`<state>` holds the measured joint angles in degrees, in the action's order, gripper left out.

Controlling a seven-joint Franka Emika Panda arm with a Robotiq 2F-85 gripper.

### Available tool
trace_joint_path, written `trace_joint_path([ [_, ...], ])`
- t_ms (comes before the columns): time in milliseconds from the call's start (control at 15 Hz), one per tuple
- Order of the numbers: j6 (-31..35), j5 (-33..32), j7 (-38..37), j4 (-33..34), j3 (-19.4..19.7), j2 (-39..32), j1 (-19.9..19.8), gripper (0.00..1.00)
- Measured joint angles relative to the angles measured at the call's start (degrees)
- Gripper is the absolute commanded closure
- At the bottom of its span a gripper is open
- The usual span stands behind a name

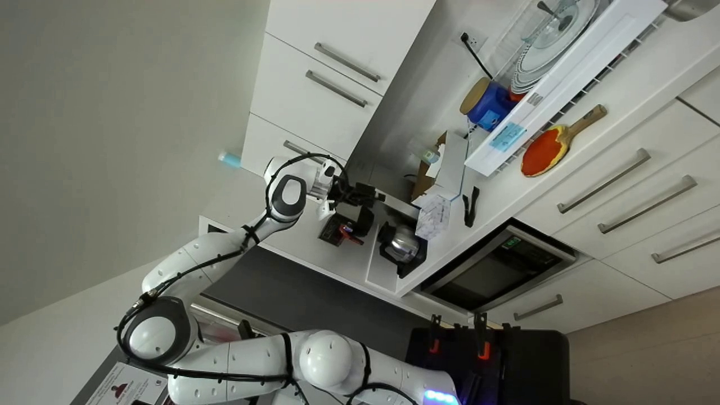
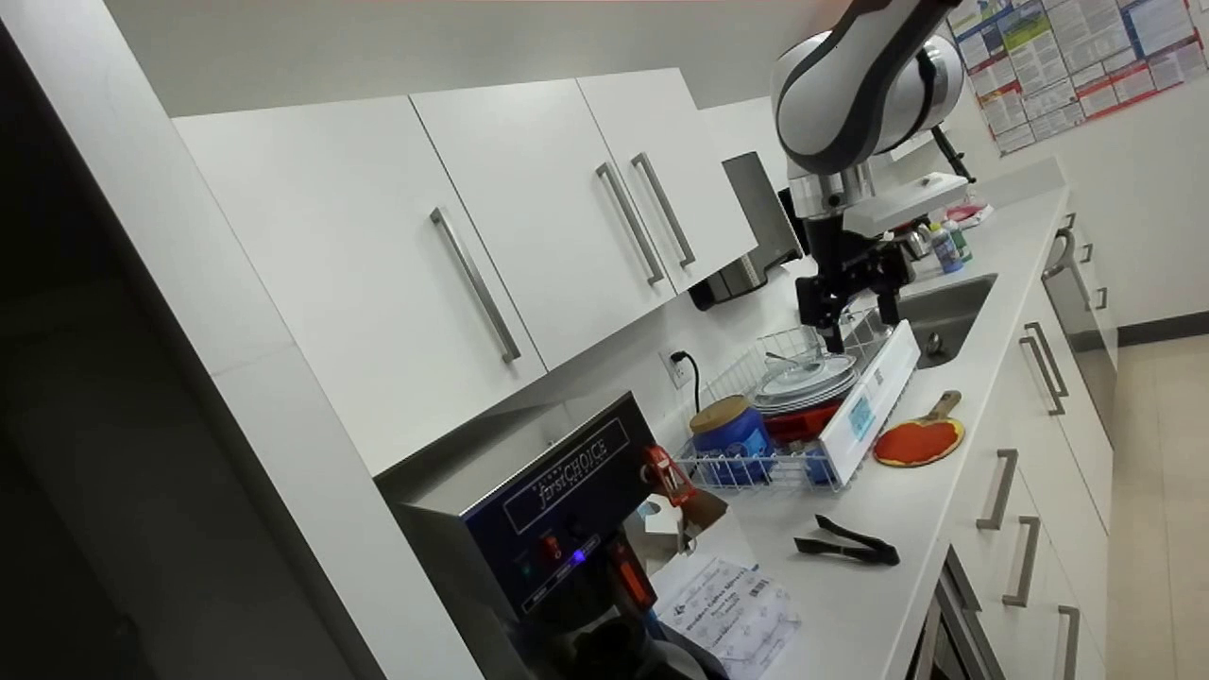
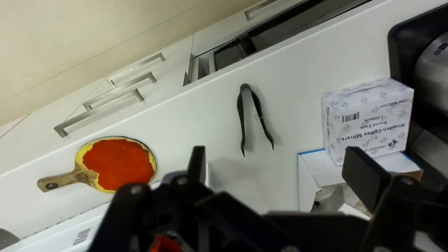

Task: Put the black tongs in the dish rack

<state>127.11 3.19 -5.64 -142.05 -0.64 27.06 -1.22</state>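
Observation:
The black tongs lie spread in a V on the white counter; they show in both exterior views and in the wrist view. The dish rack stands along the counter, with a white front panel in both exterior views; part of its edge shows at the lower left of the wrist view. It holds plates and a blue jar. My gripper is open and empty in the air above the counter, apart from the tongs, in both exterior views and the wrist view.
A red paddle lies on the counter in front of the rack. A white coffee stirrers box sits by a torn open white box. A metal pot and a coffee machine stand at the counter's end. Cabinets hang above.

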Motion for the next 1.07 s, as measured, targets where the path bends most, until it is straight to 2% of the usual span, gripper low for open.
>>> trace_joint_path([
  [333,0.6,0.0,-0.2,0.0,-0.1,1.0,0.0,0.00],
  [533,8.1,0.0,-0.4,-0.1,0.1,-1.7,-0.1,0.00],
  [867,20.9,-0.1,-0.1,0.7,0.7,-13.6,-0.4,0.00],
  [1067,24.4,-0.5,0.3,3.1,0.7,-22.1,-0.5,0.00],
])
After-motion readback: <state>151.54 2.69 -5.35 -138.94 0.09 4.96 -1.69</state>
